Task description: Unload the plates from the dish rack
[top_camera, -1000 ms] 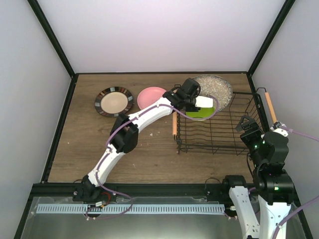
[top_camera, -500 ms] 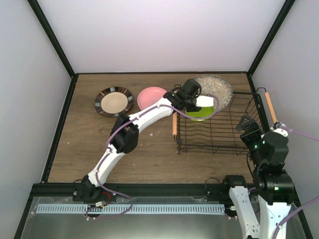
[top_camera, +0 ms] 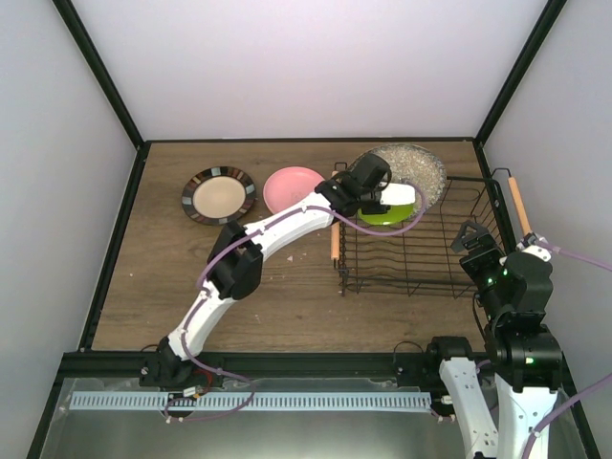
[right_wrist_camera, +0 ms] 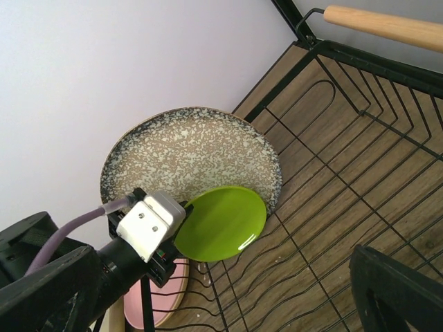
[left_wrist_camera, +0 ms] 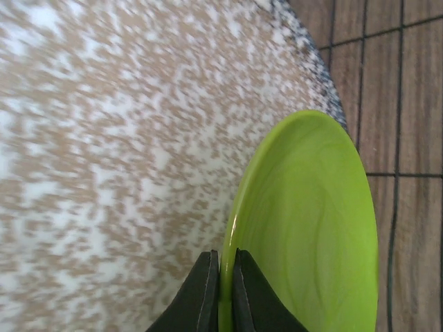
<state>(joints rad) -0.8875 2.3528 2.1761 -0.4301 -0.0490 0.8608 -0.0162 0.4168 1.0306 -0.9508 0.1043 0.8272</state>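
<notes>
Left gripper [left_wrist_camera: 222,257]: narrow, its two dark fingers pinched on the near rim of the lime green plate [left_wrist_camera: 304,228], one finger on each face.
Lime green plate: held on edge inside the dish rack [top_camera: 421,277]. In the wrist view its long axis runs straight away from the fingers, with the hollow face turned to their right.
Speckled grey plate [left_wrist_camera: 104,138]: just left of the fingers and behind the green plate, standing tilted at the far end of the rack, face toward the near side. The two plates overlap in every view; whether they touch is hard to say.
Pink plate [top_camera: 290,185]: flat on the table [top_camera: 163,268], outside the rack, on the forearm side of the left gripper.
Cream plate with dark rim [top_camera: 218,195]: flat on the table beyond the pink one, farther from the hand.
Rack handles: one wooden rod [top_camera: 335,244] lies below the left wrist, the other [top_camera: 517,206] on the opposite side.
Right gripper [top_camera: 473,239]: hovering over the rack's near right corner, apart from both plates; it is wide open.
</notes>
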